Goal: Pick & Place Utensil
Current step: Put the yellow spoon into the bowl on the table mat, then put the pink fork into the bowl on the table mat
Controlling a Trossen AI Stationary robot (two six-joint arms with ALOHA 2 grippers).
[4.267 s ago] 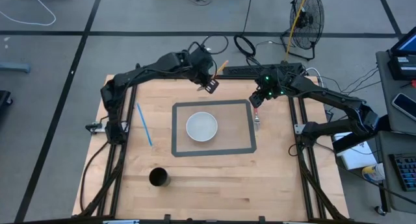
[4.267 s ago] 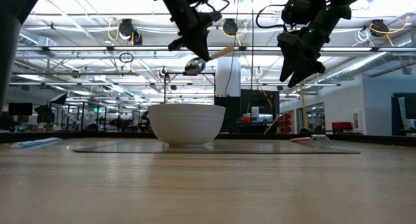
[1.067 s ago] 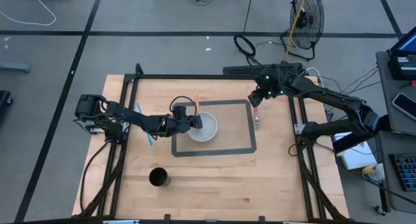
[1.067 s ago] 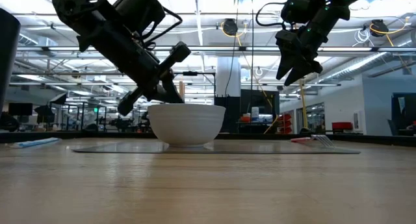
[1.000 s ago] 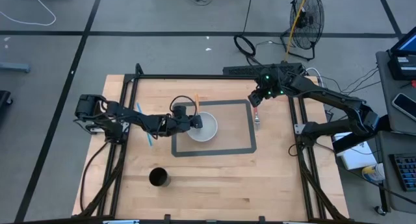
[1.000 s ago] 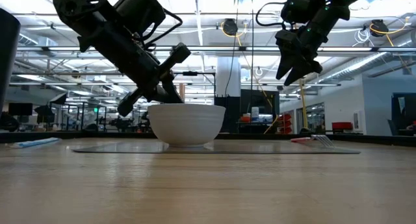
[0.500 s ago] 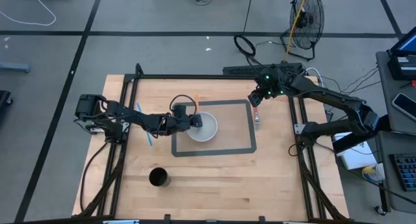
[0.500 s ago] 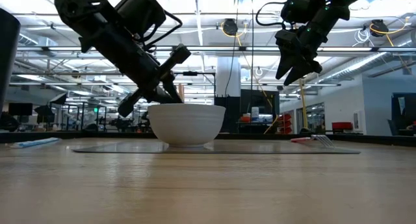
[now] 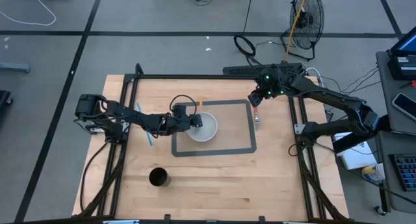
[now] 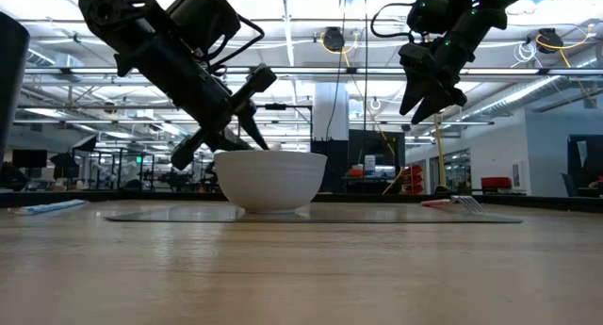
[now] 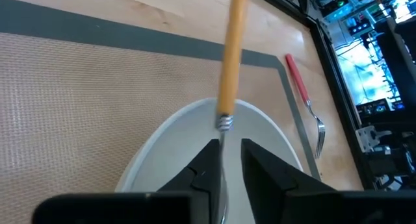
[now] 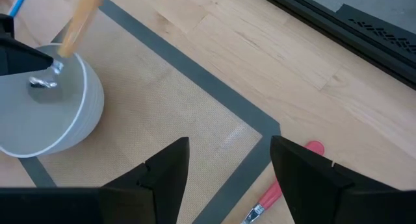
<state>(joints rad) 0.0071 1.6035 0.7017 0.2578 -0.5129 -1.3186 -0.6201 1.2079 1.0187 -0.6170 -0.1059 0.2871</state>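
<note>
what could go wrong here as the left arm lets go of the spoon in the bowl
1. The spoon stands steeply in the bowl, its wooden handle leaning over the rim. With the left end effector fingers only slightly parted, it could tip out onto the mat.
2. The end effector sits right at the bowl's rim; pulling back carelessly could nudge the bowl.
3. The right end effector hangs over the fork, well apart, so a clash looks unlikely.

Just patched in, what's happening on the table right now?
The left claw is at the white bowl on the grey-bordered mat, its fingers parted around the metal neck of an orange-handled spoon whose head rests in the bowl. The right claw hovers open above a red-handled fork lying beside the mat.
</note>
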